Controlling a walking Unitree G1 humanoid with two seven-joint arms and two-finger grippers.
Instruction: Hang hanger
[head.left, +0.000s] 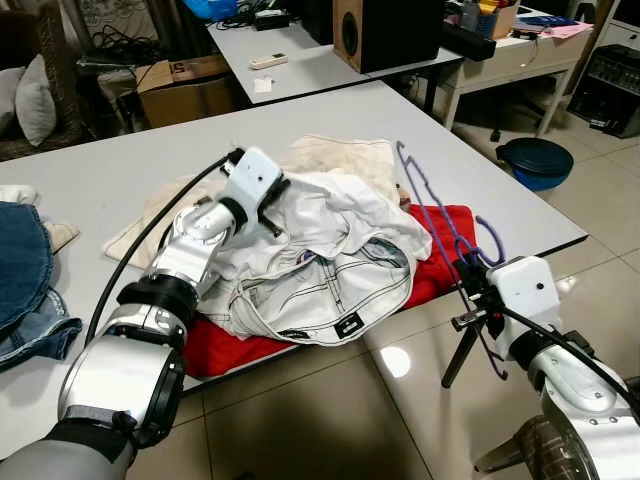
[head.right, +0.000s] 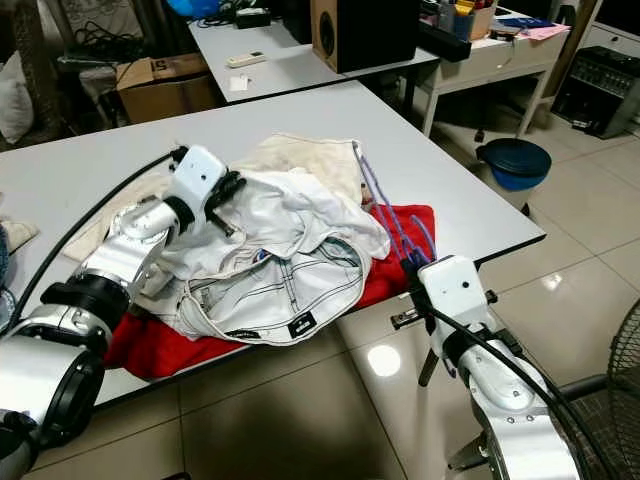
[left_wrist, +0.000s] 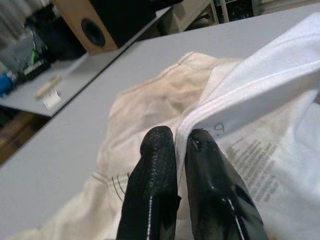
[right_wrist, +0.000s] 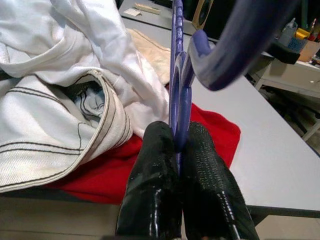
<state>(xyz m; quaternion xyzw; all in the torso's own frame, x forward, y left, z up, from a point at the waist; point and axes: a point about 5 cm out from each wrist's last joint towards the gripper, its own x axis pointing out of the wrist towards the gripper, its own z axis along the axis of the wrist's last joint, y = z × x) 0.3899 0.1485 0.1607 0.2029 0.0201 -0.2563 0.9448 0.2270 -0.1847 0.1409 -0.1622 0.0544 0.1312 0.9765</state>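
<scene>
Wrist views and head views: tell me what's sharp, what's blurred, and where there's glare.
Left wrist view: the left gripper pinching the white garment's hem is fairly sharp, the speaker behind soft. Right wrist view: the purple hanger between the right gripper fingers is clear, its hook close to the lens blurred. Left eye view: evenly lit, one bright glare spot on the floor tiles.

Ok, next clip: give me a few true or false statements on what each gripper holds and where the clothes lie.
1. The right gripper is shut on the purple hanger. True.
2. The left gripper is open above bare table. False: its fingers pinch the hem of the white garment.
3. A red cloth lies under the white garment. True.
4. The hanger already sits inside the white garment. False: it lies beside it, over the red cloth.
</scene>
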